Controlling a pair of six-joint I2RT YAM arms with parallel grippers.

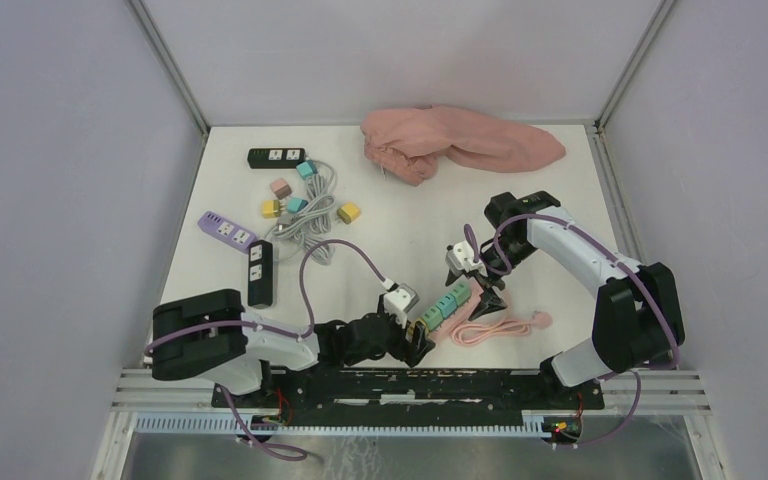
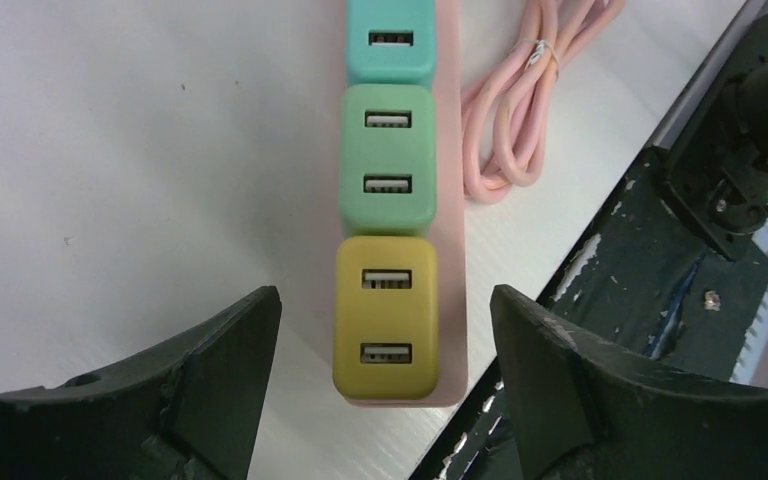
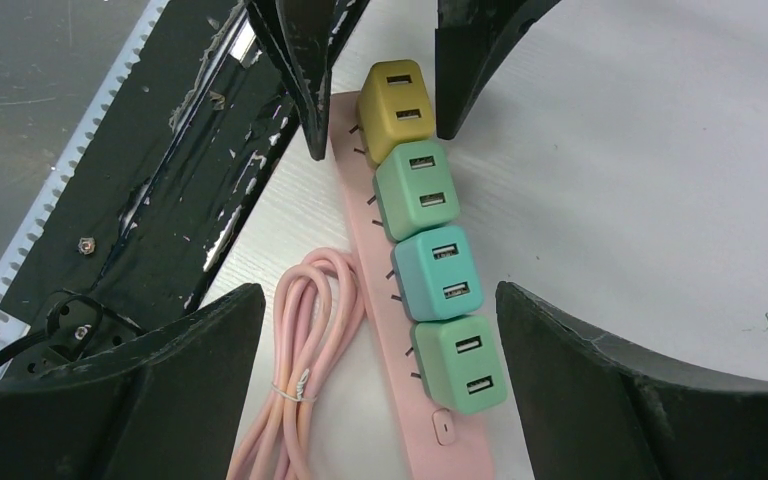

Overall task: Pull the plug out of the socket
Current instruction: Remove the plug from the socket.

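Note:
A pink socket strip (image 3: 360, 200) lies near the table's front edge with several plugs in a row: yellow plug (image 2: 385, 315), green plug (image 2: 387, 155), teal plug (image 3: 438, 270) and another green plug (image 3: 462, 362). My left gripper (image 2: 385, 295) is open and straddles the yellow plug at the strip's near end, with a gap on each side. Its fingers (image 3: 305, 70) also show in the right wrist view. My right gripper (image 3: 380, 292) is open over the strip's far end, spanning the end green plug and the coiled pink cable (image 3: 305, 330).
A pink cloth (image 1: 455, 145) lies at the back. Two black socket strips (image 1: 276, 157) (image 1: 260, 272), a purple strip (image 1: 225, 230) and loose plugs with grey cable (image 1: 305, 205) crowd the left. The black base plate (image 1: 410, 380) borders the front edge.

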